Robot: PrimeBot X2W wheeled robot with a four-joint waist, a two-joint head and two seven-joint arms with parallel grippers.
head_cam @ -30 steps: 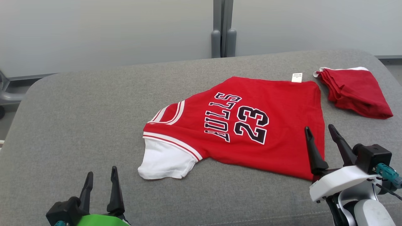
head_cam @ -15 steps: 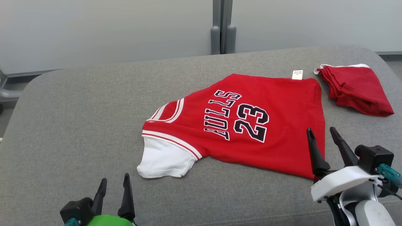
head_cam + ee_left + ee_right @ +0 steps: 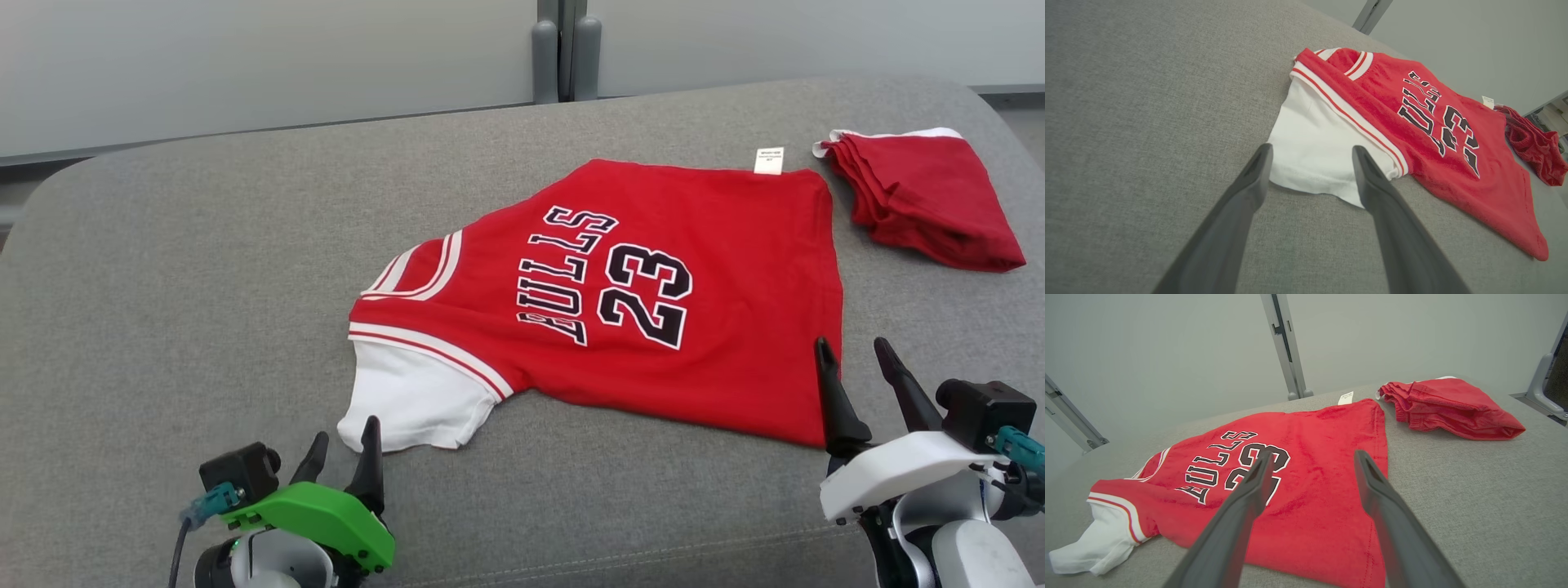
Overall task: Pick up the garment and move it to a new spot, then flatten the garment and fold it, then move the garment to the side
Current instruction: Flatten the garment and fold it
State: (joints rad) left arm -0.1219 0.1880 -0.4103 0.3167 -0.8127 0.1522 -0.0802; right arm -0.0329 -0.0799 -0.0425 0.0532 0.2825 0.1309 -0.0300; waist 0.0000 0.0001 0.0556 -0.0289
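The garment [image 3: 735,269], a red jersey with black lettering and the number 23, lies spread flat on the grey padded surface [image 3: 204,286], its white sleeve [image 3: 408,400] toward me at the left. My left gripper [image 3: 344,431] is open just short of that sleeve's lower corner. In the left wrist view its fingers [image 3: 1311,148] frame the sleeve's edge on the garment [image 3: 1412,110]. My right gripper [image 3: 851,343] is open by the garment's near right corner. From the right wrist, that gripper [image 3: 1314,454] hovers over the garment's [image 3: 1323,433] hem side.
A smaller, darker red folded cloth [image 3: 922,200] lies at the far right, just beyond the jersey's tagged corner, and shows again [image 3: 1449,404] in the right wrist view. A grey post [image 3: 559,49] stands behind the surface. Bare grey padding stretches to the left.
The head camera has tipped, shifting the whole picture up. My left gripper has moved right and forward to the white sleeve's corner. The right gripper has hardly moved; the garment lies as before.
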